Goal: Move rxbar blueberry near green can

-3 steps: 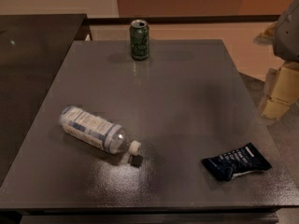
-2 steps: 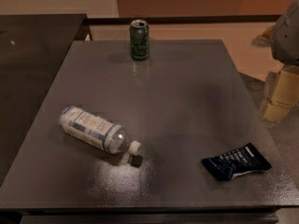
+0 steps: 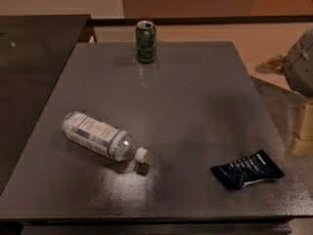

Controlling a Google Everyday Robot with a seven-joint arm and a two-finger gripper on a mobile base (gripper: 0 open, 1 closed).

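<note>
Nothing has yet been done: the bar [image 3: 247, 169] is seen lying free at the table's [image 3: 195, 97] 4 o'clock, well apart from the can [image 3: 146, 41] at 12, and the gripper [image 3: 302, 131], fully open, is held off the 3 o'clock edge.

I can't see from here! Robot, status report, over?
Pincer off right edge of table. Rxbar blueberry front right, untouched. Green can far back. Bottle lies left, not in the way.
</note>
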